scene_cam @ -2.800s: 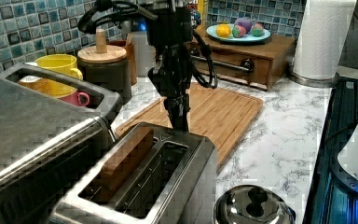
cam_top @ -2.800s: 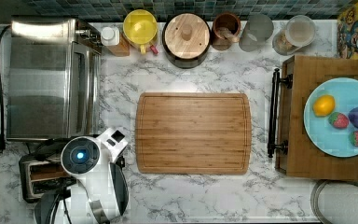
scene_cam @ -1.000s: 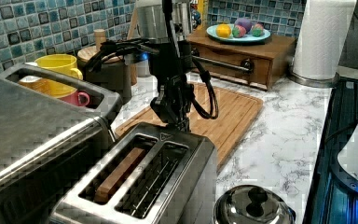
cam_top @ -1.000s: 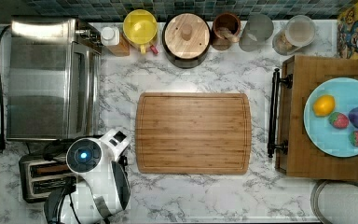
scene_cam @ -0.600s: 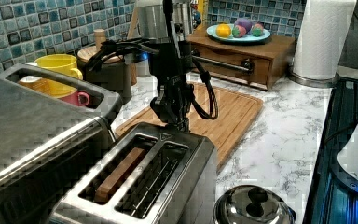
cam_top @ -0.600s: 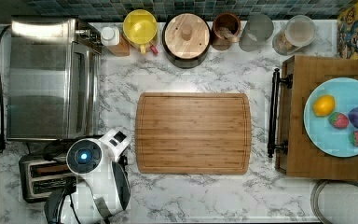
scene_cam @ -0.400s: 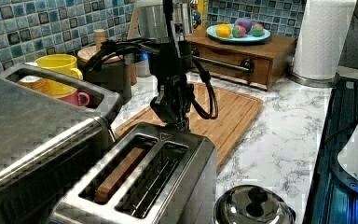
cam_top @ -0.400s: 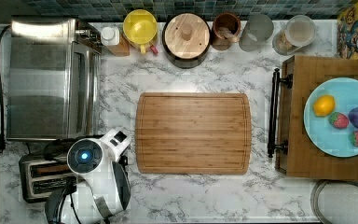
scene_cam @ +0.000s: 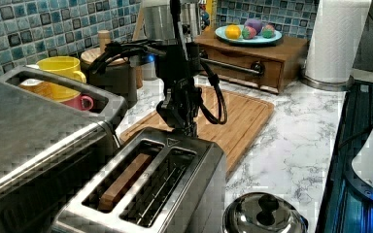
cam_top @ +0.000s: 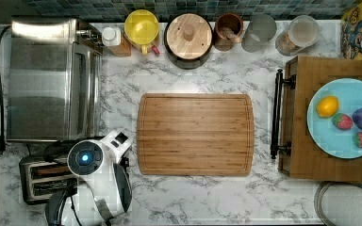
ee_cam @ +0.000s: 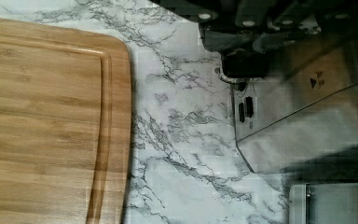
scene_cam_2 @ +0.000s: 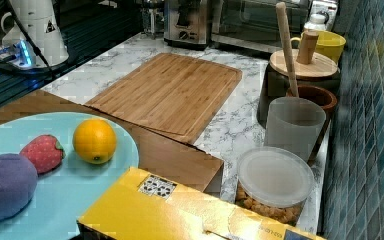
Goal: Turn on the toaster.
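Stainless steel fills the near corner of the left view, where we see the toaster point(scene_cam: 150, 189) standing on the white marble counter point(scene_cam: 291, 141), its two long slots facing up and a brown slice sunk deep in the slot nearer the toaster oven point(scene_cam: 34, 145). We find that larger oven just beside the toaster, on the left view's left. A domed steel pot lid point(scene_cam: 263, 216) sits just beside the toaster on the left view's right.

At the toaster's far end we see the gripper point(scene_cam: 187, 127) pointing down, low against the end wall where the lever sits. Its fingers are together. In the top view the arm's white wrist point(cam_top: 99, 165) covers the toaster's end nearest the cutting board point(cam_top: 195, 134).

Beyond the gripper we see that bamboo cutting board lying flat on the counter. Farther back stand a yellow mug point(scene_cam: 63, 68), a lidded dark canister point(scene_cam: 109, 73), a wooden box point(scene_cam: 252, 56) carrying a pale blue plate point(scene_cam: 252, 39) of fruit, and a paper towel roll point(scene_cam: 337, 39).
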